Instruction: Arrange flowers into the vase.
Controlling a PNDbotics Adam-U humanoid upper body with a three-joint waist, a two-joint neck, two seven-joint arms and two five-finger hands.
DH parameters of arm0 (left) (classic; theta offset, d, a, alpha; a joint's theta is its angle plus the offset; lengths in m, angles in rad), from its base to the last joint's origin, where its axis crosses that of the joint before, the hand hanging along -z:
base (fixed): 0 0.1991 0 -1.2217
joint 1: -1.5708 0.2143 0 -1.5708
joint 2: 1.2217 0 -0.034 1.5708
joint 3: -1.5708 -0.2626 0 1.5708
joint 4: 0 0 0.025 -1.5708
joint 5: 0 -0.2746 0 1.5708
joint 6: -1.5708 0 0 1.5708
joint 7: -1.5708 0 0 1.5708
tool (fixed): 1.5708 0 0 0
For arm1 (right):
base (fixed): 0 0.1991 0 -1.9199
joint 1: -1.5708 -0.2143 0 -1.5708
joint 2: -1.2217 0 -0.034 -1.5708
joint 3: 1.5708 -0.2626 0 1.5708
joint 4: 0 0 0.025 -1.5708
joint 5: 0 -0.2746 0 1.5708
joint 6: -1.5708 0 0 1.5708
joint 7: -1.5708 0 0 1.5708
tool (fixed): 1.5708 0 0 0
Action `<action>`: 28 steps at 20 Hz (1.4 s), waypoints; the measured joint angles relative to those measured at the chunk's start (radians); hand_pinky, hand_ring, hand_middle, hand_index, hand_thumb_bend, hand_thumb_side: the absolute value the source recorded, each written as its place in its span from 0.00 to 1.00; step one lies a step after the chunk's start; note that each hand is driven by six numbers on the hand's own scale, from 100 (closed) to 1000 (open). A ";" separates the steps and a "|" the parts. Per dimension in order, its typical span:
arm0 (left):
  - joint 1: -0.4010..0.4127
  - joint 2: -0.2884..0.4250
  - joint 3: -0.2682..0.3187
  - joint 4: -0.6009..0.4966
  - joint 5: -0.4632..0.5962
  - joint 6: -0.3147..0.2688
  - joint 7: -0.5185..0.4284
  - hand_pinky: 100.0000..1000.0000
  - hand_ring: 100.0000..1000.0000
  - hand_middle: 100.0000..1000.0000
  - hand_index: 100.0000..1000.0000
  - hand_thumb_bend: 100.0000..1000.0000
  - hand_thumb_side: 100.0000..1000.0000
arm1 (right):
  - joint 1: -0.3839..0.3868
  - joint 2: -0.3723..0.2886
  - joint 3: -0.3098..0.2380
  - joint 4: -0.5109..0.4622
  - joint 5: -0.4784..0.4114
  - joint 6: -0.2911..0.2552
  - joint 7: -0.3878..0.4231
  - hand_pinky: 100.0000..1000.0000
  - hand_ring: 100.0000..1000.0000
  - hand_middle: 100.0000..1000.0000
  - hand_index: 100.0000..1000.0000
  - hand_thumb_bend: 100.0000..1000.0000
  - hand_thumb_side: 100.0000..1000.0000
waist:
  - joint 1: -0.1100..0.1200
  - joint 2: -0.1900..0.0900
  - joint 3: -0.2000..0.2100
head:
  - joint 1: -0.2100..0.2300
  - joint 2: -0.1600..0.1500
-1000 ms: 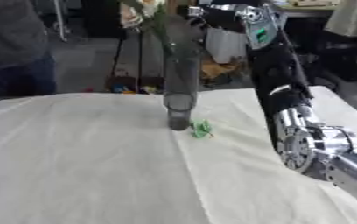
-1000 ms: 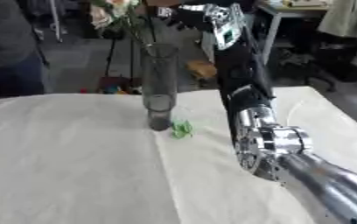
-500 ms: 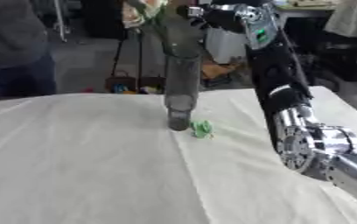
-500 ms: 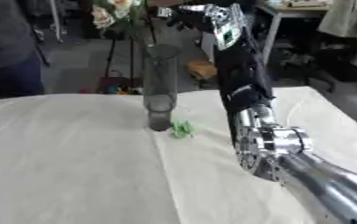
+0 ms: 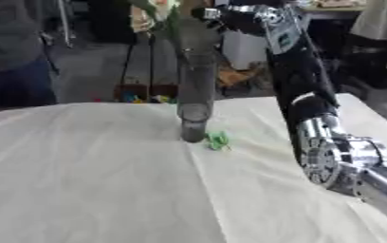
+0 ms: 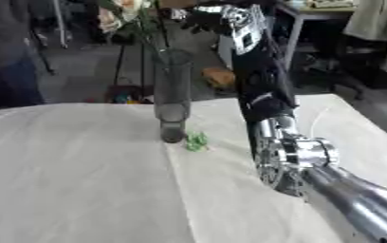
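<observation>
A tall clear glass vase [image 5: 195, 90] stands upright on the white cloth [image 5: 89, 180], near the table's far edge. Flowers with pale blooms and green leaves [image 6: 126, 14] rise out of its mouth, their stems down inside the glass. My right arm [image 6: 263, 95] reaches up from the lower right. Its hand [image 5: 230, 13] is level with the flowers, just right of them above the vase's rim. Whether it holds a stem is hidden in the blur. A small green leaf scrap [image 5: 219, 140] lies on the cloth just right of the vase's foot.
A person in dark clothes [image 5: 14, 57] stands beyond the table's far left edge. Stands, a desk and clutter [image 6: 329, 28] fill the floor behind the table. The cloth stretches bare to the left of the vase and in front of it.
</observation>
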 measured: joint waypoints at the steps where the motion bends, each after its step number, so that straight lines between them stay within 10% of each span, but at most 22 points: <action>1: 0.000 0.000 0.000 0.000 0.000 0.000 0.000 0.54 0.65 0.71 0.80 0.75 0.83 | 0.000 0.000 0.000 0.000 0.001 0.000 0.000 1.00 1.00 1.00 1.00 0.47 0.93 | 0.000 0.000 0.000 | 0.000 0.000; 18: 0.000 0.000 0.002 0.000 0.000 0.000 0.002 0.54 0.65 0.71 0.80 0.75 0.83 | 0.006 -0.028 0.009 -0.006 0.004 -0.035 -0.033 1.00 1.00 1.00 1.00 0.47 0.91 | -0.007 0.004 -0.020 | 0.002 0.000; 28: 0.006 0.005 0.013 0.000 -0.001 -0.004 0.008 0.54 0.65 0.71 0.80 0.75 0.83 | 0.082 -0.135 0.070 0.015 -0.060 -0.151 -0.259 0.97 0.98 0.97 1.00 0.45 0.87 | -0.019 0.007 -0.084 | 0.020 0.000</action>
